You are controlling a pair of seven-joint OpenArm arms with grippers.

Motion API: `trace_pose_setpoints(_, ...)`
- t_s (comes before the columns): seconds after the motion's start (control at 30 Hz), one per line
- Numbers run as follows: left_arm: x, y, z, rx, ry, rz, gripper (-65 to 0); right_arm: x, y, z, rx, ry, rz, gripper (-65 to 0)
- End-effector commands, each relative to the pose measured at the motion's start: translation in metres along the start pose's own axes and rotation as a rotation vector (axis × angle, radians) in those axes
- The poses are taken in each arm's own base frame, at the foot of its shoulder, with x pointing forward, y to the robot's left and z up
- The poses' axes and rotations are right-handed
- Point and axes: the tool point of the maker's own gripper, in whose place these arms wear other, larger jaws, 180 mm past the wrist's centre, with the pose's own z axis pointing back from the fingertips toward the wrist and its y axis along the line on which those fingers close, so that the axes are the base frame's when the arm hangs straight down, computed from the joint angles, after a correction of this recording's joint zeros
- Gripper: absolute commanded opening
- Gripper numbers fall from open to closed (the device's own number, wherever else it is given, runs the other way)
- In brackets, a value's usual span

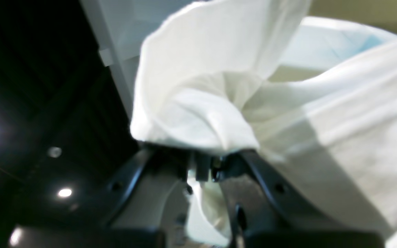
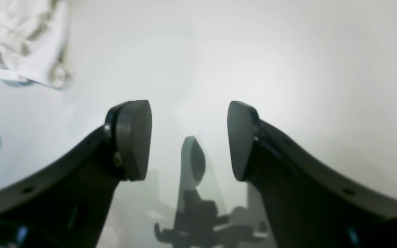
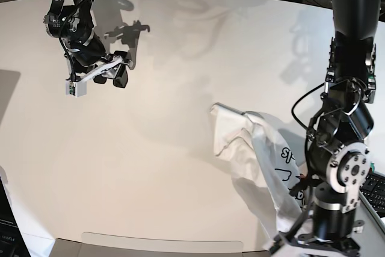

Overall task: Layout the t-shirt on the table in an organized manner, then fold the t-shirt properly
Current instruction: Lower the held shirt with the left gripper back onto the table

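nearest the left wrist camera, the dark left hand [image 1: 202, 165] is clamped shut on a bunched fold of the white short-sleeved cotton t-shirt [image 1: 219, 103], the cloth billowing up over the jaws toward 12 o'clock and spilling away to 3 o'clock. in the base view that same t-shirt [image 3: 252, 148] hangs crumpled at about 4 o'clock of the large white smooth curved-edge desk [image 3: 150, 167], one end lifted toward the left hand [image 3: 299, 180], the other end dragging on the desk, with a scrap of dark print showing in the folds. the right hand [image 2: 189, 137] hovers over bare desk with its grey pads [image 2: 134, 137] spread wide and nothing between them; in the base view it sits well apart from the shirt, up at 10 o'clock [image 3: 114, 70]. the layout step looks barely begun. the risk, as i judge it, is that the left hand holds several layers at once rather than one hem or shoulder, so pulling would only drag a knot across the desk. the shirt also lies near the desk's edge at 5 o'clock and could slide off if released there.
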Motion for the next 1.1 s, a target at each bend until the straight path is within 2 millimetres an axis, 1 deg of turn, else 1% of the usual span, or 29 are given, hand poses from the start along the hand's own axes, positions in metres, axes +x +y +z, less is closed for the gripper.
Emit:
trace_pose_setpoints(0.0, 0.027, 0.008, 0.007, 0.022, -0.089, 0.023, -64.7, 0.011, 0.007, 0.003, 0.021, -0.045, 0.011, -30.4)
trace_pose_setpoints(0.03, 0.044, 0.001, 0.012, 0.006, -0.133, 0.023, -64.7, 0.011, 0.007, 0.004, 0.020, -0.043, 0.010, -30.4)
trace_pose_setpoints(0.07, 0.060, -0.012, 0.016, -0.029, -0.170, 0.003, -64.7, 0.010, 0.006, 0.004, 0.018, -0.041, 0.009, -30.4)
trace_pose_setpoints(0.13, 0.090, -0.052, 0.030, -0.133, -0.241, -0.010, -64.7, 0.010, 0.004, 0.005, 0.013, -0.040, 0.012, -30.4)
trace_pose_setpoints(0.2, 0.114, -0.079, 0.045, -0.204, -0.282, 0.011, -64.7, 0.011, 0.000, 0.006, 0.006, -0.039, 0.025, -30.4)
trace_pose_setpoints(0.23, 0.127, -0.097, 0.055, -0.250, -0.304, 0.015, -64.7, 0.011, -0.002, 0.006, 0.001, -0.037, 0.033, -30.4)
trace_pose_setpoints(0.3, 0.149, -0.135, 0.081, -0.353, -0.358, 0.018, -64.7, 0.010, -0.003, 0.007, -0.002, -0.033, 0.036, -30.4)
trace_pose_setpoints(0.4, 0.174, -0.195, 0.131, -0.529, -0.438, 0.021, -64.7, 0.010, -0.005, 0.007, -0.005, -0.032, 0.038, -30.4)
trace_pose_setpoints(0.5, 0.192, -0.240, 0.179, -0.681, -0.495, 0.024, -64.7, 0.011, -0.009, 0.009, -0.014, -0.029, 0.055, -30.4)
trace_pose_setpoints(0.57, 0.204, -0.262, 0.209, -0.768, -0.529, 0.032, -64.7, 0.011, -0.013, 0.010, -0.023, -0.023, 0.069, -30.4)
trace_pose_setpoints(0.6, 0.208, -0.269, 0.219, -0.798, -0.539, 0.037, -64.7, 0.011, -0.015, 0.011, -0.028, -0.023, 0.075, -30.4)
trace_pose_setpoints(0.67, 0.211, -0.279, 0.232, -0.840, -0.544, 0.038, -64.8, 0.014, -0.023, 0.013, -0.047, -0.027, 0.076, -30.4)
trace_pose_setpoints(0.77, 0.208, -0.289, 0.238, -0.873, -0.531, 0.038, -64.8, 0.014, -0.032, 0.017, -0.072, -0.034, 0.061, -30.4)
trace_pose_setpoints(0.9, 0.206, -0.293, 0.241, -0.889, -0.522, 0.039, -64.8, 0.018, -0.046, 0.023, -0.109, -0.048, 0.047, -30.4)
trace_pose_setpoints(0.97, 0.200, -0.291, 0.234, -0.881, -0.493, 0.063, -64.8, 0.020, -0.051, 0.025, -0.123, -0.051, 0.042, -30.4)
trace_pose_setpoints(1.07, 0.186, -0.284, 0.211, -0.841, -0.400, 0.152, -64.8, 0.021, -0.050, 0.024, -0.120, -0.053, 0.042, -30.4)
